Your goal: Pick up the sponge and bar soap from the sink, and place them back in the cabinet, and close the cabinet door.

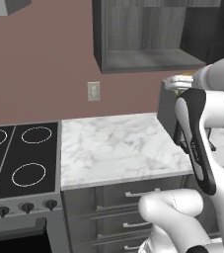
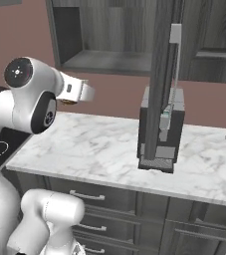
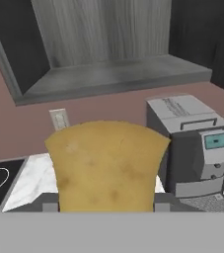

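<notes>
The fingers (image 3: 106, 207) are closed on the sponge (image 3: 107, 165), which fills the near middle of the hand view, held up above the marble table (image 1: 111, 148). Beyond it, higher up, the cabinet (image 3: 113, 74) stands open with its grey shelf bare; its door (image 2: 164, 74) hangs open, edge-on, in front of a grey coffee machine (image 3: 195, 148) at the right
</notes>
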Robot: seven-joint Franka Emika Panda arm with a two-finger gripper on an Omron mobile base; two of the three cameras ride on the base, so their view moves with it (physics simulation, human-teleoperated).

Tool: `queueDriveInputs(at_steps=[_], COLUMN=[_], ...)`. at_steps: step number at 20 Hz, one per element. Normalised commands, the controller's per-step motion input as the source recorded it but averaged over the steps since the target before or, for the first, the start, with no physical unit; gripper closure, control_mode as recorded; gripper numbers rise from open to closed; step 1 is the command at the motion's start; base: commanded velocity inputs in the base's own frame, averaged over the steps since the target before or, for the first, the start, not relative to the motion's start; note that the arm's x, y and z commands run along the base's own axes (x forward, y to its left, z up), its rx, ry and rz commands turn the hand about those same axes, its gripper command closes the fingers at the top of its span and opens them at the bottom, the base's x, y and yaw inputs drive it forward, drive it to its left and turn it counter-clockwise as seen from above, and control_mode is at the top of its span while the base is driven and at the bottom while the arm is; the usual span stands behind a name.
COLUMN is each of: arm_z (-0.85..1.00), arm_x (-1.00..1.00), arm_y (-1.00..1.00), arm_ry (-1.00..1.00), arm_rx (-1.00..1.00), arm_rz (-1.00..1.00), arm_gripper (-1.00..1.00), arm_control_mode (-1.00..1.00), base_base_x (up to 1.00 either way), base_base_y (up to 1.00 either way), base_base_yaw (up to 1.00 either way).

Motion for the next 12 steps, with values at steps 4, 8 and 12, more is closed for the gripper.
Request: queueDriveInputs(at_steps=[4, 8, 12], arm_z=[0.45, 0.44, 0.20], arm_x=[0.15, 0.11, 0.26], arm_y=[-0.01, 0.00, 0.00], arm_ry=[-0.05, -0.05, -0.09], arm_rx=[0.00, 0.00, 0.00], arm_rz=[0.00, 0.00, 0.00], arm_gripper=[1.00, 1.00, 1.00], arm_control_mode=[-1.00, -1.00, -1.00], base_base_x=[0.00, 0.00, 0.00], base_base_y=[0.00, 0.00, 0.00], base_base_yaw=[0.00, 0.00, 0.00])
